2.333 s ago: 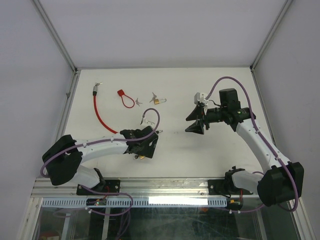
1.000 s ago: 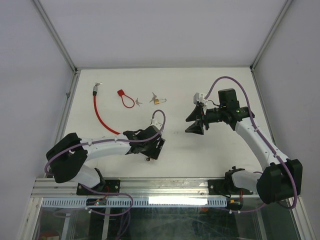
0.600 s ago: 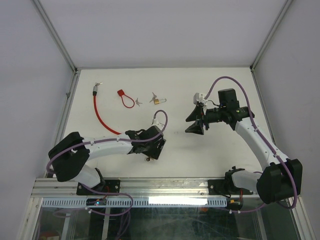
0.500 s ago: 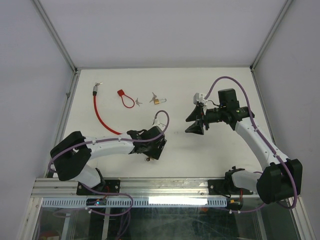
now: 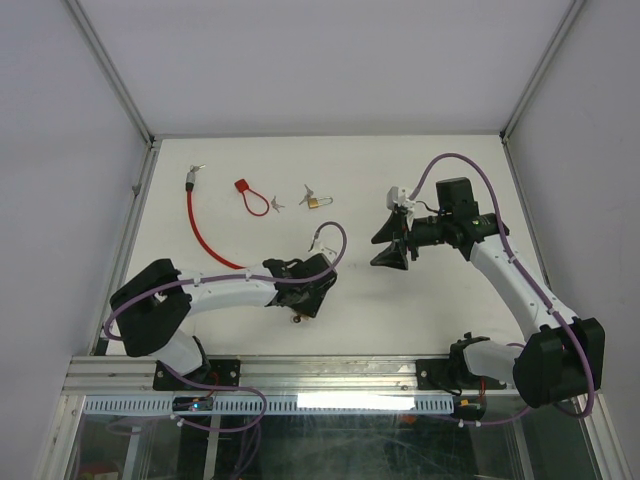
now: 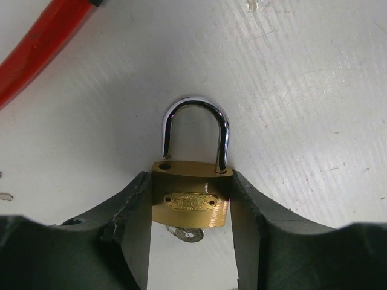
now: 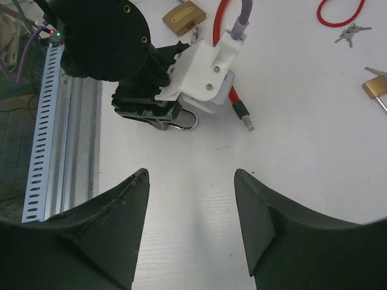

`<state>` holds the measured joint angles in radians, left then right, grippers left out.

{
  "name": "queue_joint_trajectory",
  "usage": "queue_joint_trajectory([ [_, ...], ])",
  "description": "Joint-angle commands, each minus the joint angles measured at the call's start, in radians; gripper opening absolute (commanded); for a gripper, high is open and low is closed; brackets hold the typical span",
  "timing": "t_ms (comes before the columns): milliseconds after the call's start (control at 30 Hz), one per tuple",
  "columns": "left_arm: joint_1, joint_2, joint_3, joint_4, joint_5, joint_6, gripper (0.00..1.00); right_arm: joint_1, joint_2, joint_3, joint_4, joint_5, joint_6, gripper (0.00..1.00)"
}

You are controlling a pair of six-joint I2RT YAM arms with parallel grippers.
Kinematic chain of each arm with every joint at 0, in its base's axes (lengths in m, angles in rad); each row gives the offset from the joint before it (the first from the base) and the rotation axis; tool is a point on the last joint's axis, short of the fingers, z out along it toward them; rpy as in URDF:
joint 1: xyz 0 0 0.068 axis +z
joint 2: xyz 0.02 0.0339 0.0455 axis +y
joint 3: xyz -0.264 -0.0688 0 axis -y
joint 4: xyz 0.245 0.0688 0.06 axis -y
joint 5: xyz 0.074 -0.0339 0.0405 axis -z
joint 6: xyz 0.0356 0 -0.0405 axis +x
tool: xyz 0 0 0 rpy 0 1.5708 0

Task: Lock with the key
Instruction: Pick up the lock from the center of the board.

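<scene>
Left jaws were closed against both sides of the brass padlock (image 6: 190, 202), which lay flat on the surface (image 6: 302, 90). Only the left wrist view showed the detail: shackle (image 6: 195, 130) up, one leg clear of its hole, key (image 6: 185, 234) at the bottom end. In the top view the left arm (image 5: 240, 290) hid it. Right jaws were wide and empty, above the surface, well apart.

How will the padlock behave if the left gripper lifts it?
The padlock looks like solid brass, so it is probably stiff and heavy for its size. Its polished sides, between the fingers of the left gripper, might slip. The key below it may swing.
</scene>
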<state>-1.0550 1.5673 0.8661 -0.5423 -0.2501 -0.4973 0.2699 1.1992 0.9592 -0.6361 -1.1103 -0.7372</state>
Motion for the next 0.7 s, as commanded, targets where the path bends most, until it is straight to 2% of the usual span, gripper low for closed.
queue_joint_trajectory([
  [0, -0.008, -0.041, 0.024, 0.026, 0.067, 0.061, 0.17, -0.004, -0.007, 0.036, -0.022, -0.055, -0.070, 0.61],
  [133, -0.007, -0.125, 0.011, 0.206, 0.229, 0.175, 0.16, -0.005, -0.021, 0.002, -0.057, -0.067, -0.207, 0.64],
  [333, 0.010, -0.165, 0.007, 0.371, 0.458, 0.312, 0.13, -0.006, -0.032, -0.057, -0.265, -0.111, -0.722, 0.68],
  [500, 0.082, -0.150, -0.003, 0.455, 0.690, 0.358, 0.11, -0.006, -0.015, -0.083, -0.423, -0.099, -1.059, 0.69],
  [667, 0.115, -0.145, -0.013, 0.527, 0.871, 0.375, 0.11, 0.000, -0.002, -0.110, -0.470, -0.118, -1.183, 0.69],
])
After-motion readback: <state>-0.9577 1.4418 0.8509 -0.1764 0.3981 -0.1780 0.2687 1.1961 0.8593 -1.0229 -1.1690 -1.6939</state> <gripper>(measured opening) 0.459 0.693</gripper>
